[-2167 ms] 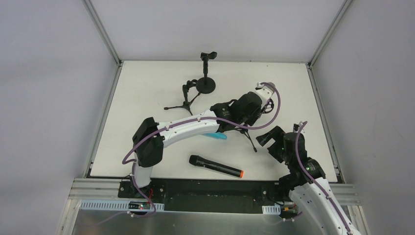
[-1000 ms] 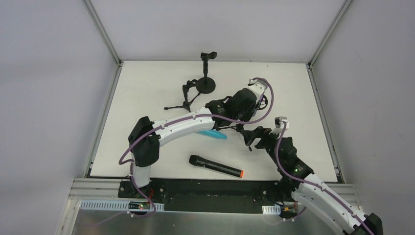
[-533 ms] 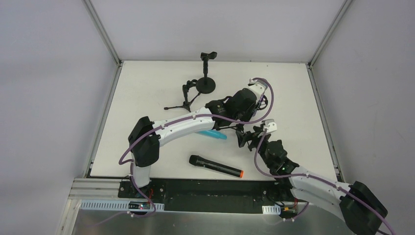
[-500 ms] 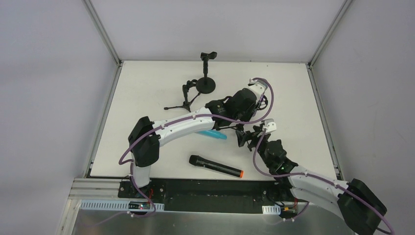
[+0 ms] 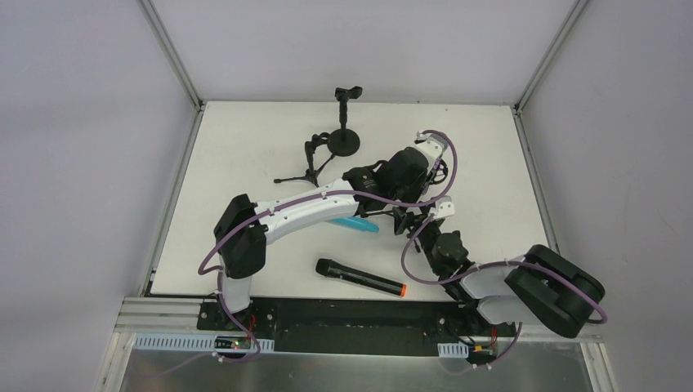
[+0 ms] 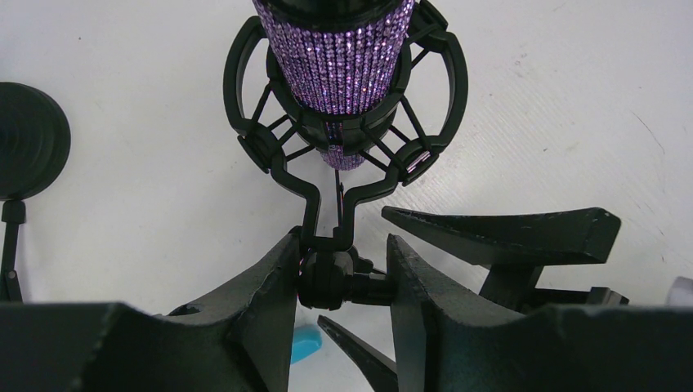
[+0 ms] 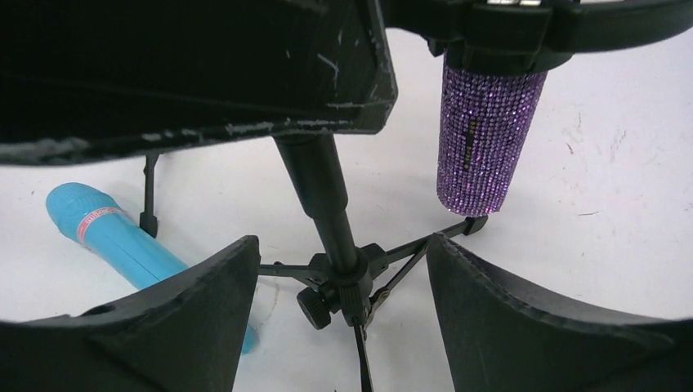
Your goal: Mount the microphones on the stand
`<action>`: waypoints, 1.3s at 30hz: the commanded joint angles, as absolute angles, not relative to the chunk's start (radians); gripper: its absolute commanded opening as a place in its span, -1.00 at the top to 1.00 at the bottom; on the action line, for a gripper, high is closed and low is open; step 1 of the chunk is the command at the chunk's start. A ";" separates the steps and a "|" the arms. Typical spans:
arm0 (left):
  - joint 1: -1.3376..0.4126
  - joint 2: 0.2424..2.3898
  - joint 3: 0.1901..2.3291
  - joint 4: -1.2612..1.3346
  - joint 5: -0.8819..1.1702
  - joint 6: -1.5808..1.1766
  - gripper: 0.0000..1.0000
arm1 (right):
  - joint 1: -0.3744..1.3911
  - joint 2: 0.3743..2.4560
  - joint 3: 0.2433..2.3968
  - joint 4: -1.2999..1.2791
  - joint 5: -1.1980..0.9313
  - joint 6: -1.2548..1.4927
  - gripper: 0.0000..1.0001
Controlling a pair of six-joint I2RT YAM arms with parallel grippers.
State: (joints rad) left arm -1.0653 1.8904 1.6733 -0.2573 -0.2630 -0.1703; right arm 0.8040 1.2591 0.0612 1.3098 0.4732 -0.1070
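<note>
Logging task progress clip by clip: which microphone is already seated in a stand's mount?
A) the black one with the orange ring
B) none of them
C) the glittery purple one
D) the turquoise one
C: the glittery purple microphone sits inside the ring mount of the stand, while the turquoise microphone and the black microphone lie on the table.

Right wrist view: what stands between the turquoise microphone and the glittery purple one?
The black pole of the tripod stand rises between the turquoise microphone and the purple microphone; the right wrist view shows it.
</note>
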 commanded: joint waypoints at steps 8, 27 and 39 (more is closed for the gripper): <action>-1.059 1.844 1.680 -0.281 -0.235 -0.181 1.00 | 0.810 1.423 0.149 1.523 0.551 -0.118 -0.34; -1.070 1.821 1.685 -0.267 -0.235 -0.115 1.00 | 0.810 1.509 0.173 1.523 0.577 -0.109 1.00; -1.069 1.696 1.597 -0.128 -0.167 -0.105 1.00 | 0.810 1.558 0.173 1.523 0.572 -0.113 1.00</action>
